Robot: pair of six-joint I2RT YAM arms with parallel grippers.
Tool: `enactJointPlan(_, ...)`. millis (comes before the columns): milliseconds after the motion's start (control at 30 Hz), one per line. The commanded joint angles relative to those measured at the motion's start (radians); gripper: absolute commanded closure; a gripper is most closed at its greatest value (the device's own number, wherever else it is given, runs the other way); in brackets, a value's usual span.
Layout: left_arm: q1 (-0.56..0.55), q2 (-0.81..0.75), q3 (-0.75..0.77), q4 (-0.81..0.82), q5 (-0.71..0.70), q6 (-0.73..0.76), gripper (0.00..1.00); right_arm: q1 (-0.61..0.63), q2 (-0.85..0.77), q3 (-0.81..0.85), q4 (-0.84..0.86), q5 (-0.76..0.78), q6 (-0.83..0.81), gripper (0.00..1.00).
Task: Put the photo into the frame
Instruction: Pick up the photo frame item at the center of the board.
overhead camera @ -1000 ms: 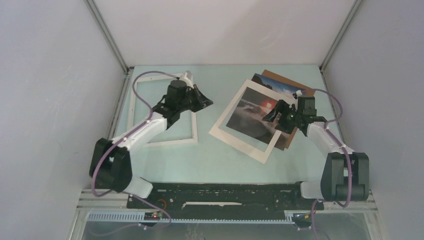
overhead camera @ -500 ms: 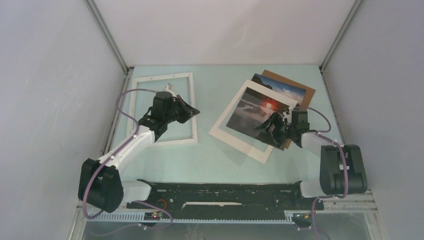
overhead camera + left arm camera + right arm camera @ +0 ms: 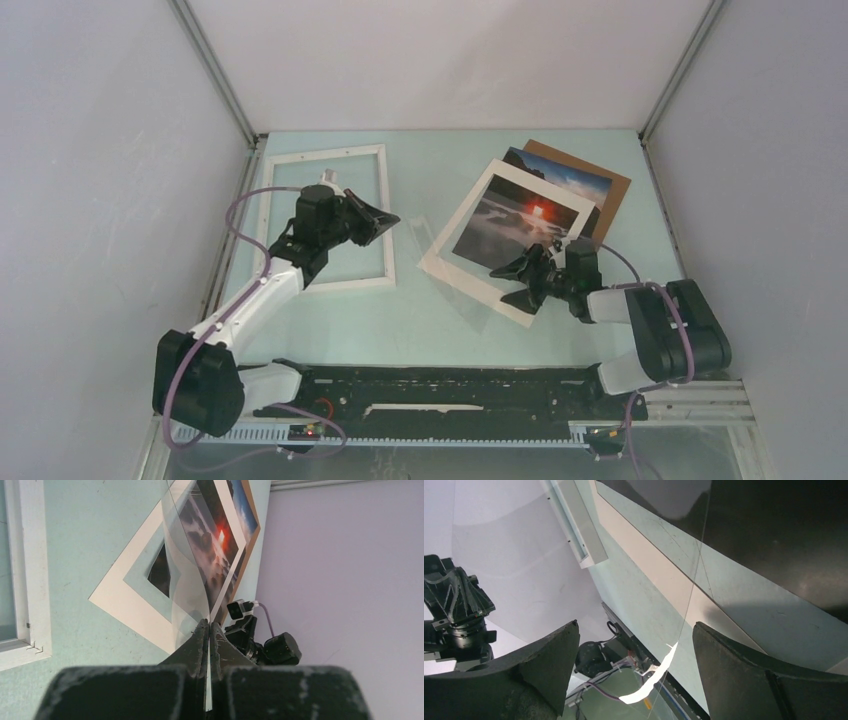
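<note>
Top external view: the photo (image 3: 515, 235) lies on the desk (image 3: 430, 330) right of the frame (image 3: 340, 152), apart from it. The left claw (image 3: 207, 625) pinches a clear sheet (image 3: 185, 590); the right claw (image 3: 503, 285) gapes at the photo's near corner.

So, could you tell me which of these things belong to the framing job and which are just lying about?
For the job: the photo, the frame, probably the clear sheet pinched in the left end effector.
Lying about: the brown backing board, the blue-sky print on it.
</note>
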Motion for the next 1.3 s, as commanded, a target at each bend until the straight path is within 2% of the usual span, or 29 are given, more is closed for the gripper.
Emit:
enactJointPlan(0, 0.013, -0.049, -0.006, 0.041, 0.04, -0.028, 1.0, 0.023, 0.027, -0.05, 0.21, 0.026, 0.127, 0.09)
enactJointPlan(167, 0.014, -0.07, -0.016, 0.039, 0.047, -0.032, 1.0, 0.043, 0.117, -0.066, 0.396, 0.01, 0.215, 0.1)
enactJointPlan(367, 0.017, -0.098, -0.034, 0.039, 0.039, -0.032, 1.0, 0.068, 0.272, -0.087, 0.72, 0.032, 0.333, 0.14)
enactJointPlan(567, 0.026, -0.129, -0.073, 0.039, 0.036, -0.029, 1.0, 0.05, 0.376, -0.082, 0.965, 0.048, 0.403, 0.28)
enactJointPlan(933, 0.033, -0.16, -0.118, 0.019, 0.03, 0.006, 1.0, 0.01, 0.356, -0.021, 0.897, 0.039, 0.332, 0.47)
enactJointPlan(1033, 0.033, -0.168, -0.136, 0.019, 0.033, 0.006, 1.0, 0.023, 0.379, -0.003, 0.927, 0.049, 0.329, 0.53)
enactJointPlan(1133, 0.032, -0.182, -0.163, 0.026, 0.033, 0.001, 1.0, 0.043, 0.386, 0.023, 0.914, 0.067, 0.304, 0.54)
enactJointPlan(1267, 0.033, -0.197, -0.192, 0.036, 0.033, -0.003, 1.0, 0.072, 0.391, 0.066, 0.826, 0.097, 0.261, 0.5)
